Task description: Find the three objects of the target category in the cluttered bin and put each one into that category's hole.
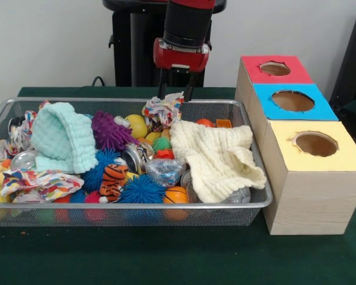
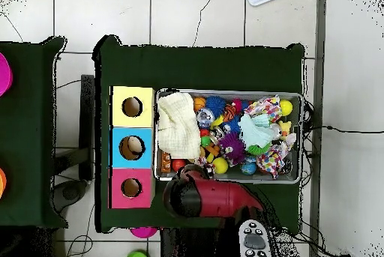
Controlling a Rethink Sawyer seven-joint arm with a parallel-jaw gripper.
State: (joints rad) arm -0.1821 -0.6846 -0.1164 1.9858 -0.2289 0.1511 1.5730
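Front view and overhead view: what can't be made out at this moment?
- Gripper, front view: its tips sit behind a crumpled paper wad; open or shut is unclear. Overhead, the arm covers it.
- Bin contents under the cream cloth and mint cloth: hidden in both views.
- Blue hole, overhead: something pale inside, too small to identify.
- Target category: nothing shows it.

Dark green table, wire mesh bin of clutter, wooden three-hole box just beside it
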